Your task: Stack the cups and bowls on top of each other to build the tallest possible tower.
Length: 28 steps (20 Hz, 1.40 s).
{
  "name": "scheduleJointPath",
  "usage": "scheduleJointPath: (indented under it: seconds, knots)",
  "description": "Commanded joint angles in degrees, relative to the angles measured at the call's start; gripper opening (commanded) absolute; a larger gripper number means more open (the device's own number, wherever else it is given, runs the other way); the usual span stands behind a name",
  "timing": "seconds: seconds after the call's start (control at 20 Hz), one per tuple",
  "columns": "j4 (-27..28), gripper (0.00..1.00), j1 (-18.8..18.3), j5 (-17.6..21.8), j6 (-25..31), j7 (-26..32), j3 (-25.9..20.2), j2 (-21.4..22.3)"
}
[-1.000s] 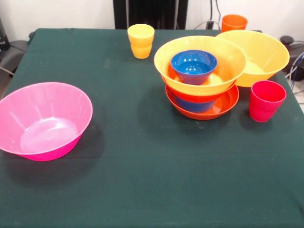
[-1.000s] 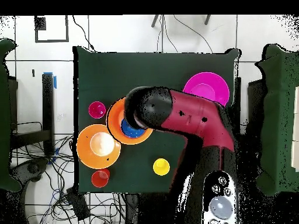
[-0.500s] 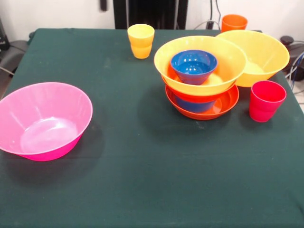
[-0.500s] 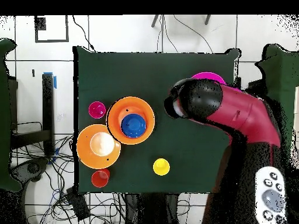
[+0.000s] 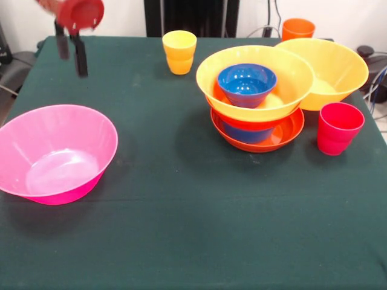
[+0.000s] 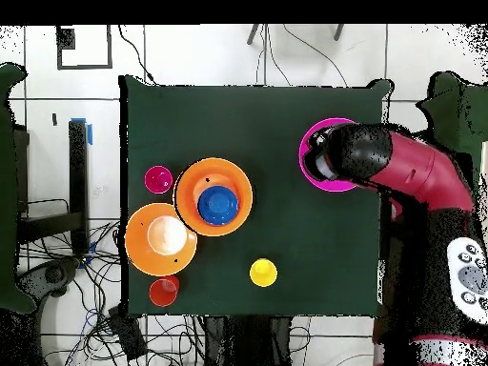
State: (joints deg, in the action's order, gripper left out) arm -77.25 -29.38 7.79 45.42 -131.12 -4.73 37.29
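1. The hand point(image 5: 70, 45) hangs at 11 o'clock above the bench point(image 5: 181, 229), its two fingers apart and empty.
2. The pink bowl point(image 5: 54, 154) at 9 o'clock holds nothing.
3. The tower point(image 5: 257, 103) at 2 o'clock has a blue bowl point(image 5: 247, 83) on top.
4. The red cup point(image 5: 338, 128), the yellow cup point(image 5: 179, 52) and the orange cup point(image 5: 297, 28) stand apart, empty.

Front view: the end effector point(image 5: 71, 47) is cut off by the top edge at 11 o'clock and blurred, but its fingers can be seen to be apart. The pink bowl point(image 5: 53, 151) runs past the left edge at 9 o'clock. Within the tower point(image 5: 257, 99), a lower blue bowl point(image 5: 247, 133) shows only as a sliver between two red-orange rims. Overhead view: the arm point(image 6: 400, 176) covers most of the pink bowl point(image 6: 310, 162) at 3 o'clock.
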Motion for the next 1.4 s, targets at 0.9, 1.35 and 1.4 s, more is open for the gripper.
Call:
scheduleJointPath:
  seconds: [0.9, 1.35, 1.4]
  knots:
    - [10.67, 1.00, -3.62, 7.96, -0.21, 26.54, -18.51, -12.17]
    - [11.90, 1.00, -4.90, 9.02, 0.93, 29.40, -21.02, -12.35]
    - [12.15, 1.00, -4.95, 9.31, 1.07, 29.73, -21.13, -12.48]
